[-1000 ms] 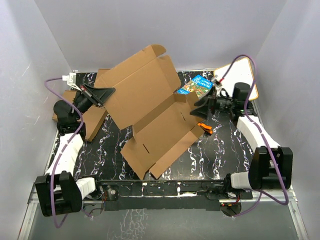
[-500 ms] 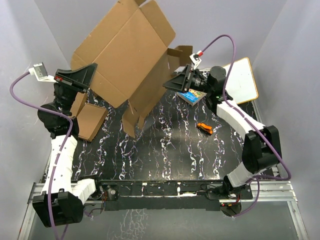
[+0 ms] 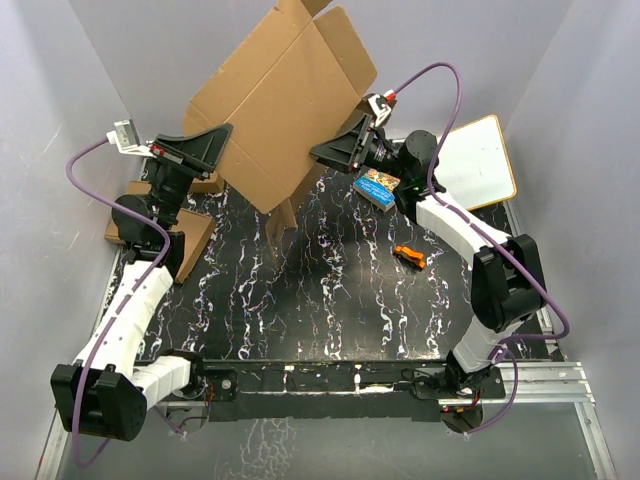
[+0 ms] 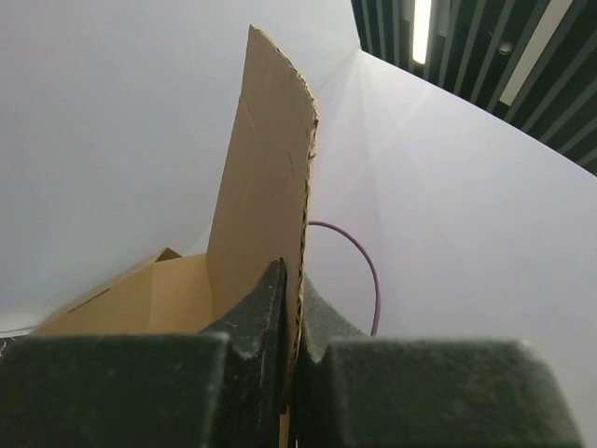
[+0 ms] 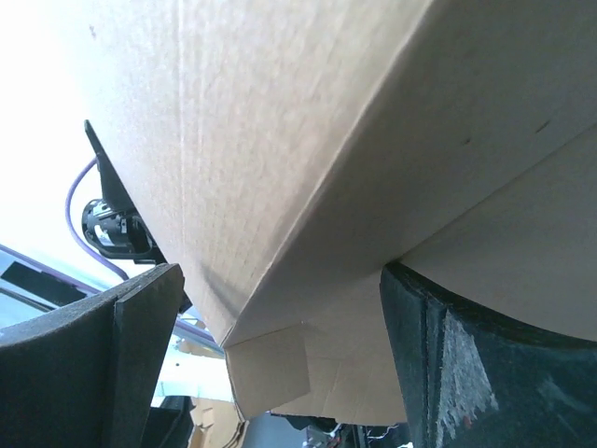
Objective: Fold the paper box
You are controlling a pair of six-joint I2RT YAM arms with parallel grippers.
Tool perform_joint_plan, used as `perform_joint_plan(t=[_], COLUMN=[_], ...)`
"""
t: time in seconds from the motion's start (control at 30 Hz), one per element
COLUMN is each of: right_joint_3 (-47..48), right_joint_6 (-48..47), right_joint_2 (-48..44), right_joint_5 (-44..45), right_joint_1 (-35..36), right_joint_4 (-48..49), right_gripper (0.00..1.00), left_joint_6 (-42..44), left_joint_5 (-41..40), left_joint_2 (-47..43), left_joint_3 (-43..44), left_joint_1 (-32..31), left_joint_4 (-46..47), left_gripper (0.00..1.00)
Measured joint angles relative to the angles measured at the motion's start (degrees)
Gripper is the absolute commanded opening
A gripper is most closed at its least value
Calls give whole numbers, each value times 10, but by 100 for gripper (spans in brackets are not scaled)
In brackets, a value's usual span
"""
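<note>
The paper box [image 3: 285, 100] hangs raised above the back of the table, its top cut off by the frame, and the left gripper [image 3: 224, 136] pinches its left edge tight. The right gripper [image 3: 319, 152] has jaws spread wide around a lower fold, contact unclear. Lettering on the blue book [image 3: 378, 186] is unreadable.

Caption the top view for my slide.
Left gripper pinches the upright paper box while the open right gripper flanks its other side.

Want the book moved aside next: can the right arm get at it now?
Probably yes. The book lies uncovered just below the right gripper, whose jaws stand open by the box. It would leave the box to the left gripper alone, shut on its edge.
</note>
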Motion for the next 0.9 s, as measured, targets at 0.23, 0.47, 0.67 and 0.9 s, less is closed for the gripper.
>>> perform_joint_plan(t=[0.23,0.47,0.67,0.9], right_joint_3=[-18,-22,-40,-79], right_joint_6=[31,35,26,53], right_joint_2=[1,1,-3,-5], right_joint_5=[8,10,19,28], right_joint_1=[-1,-2,-6,-6], right_joint_4=[56,71,72,98], right_gripper=[70,33,8,39], left_joint_6=[-4,-6,18,26], left_joint_5=[-29,-51,-77,-71], left_joint_2=[13,13,12,16], left_joint_3=[-18,-42,-58,-70], left_joint_1=[-29,-37,-37,-37], left_joint_4=[8,-8,-55,-58], left_gripper=[0,0,0,0])
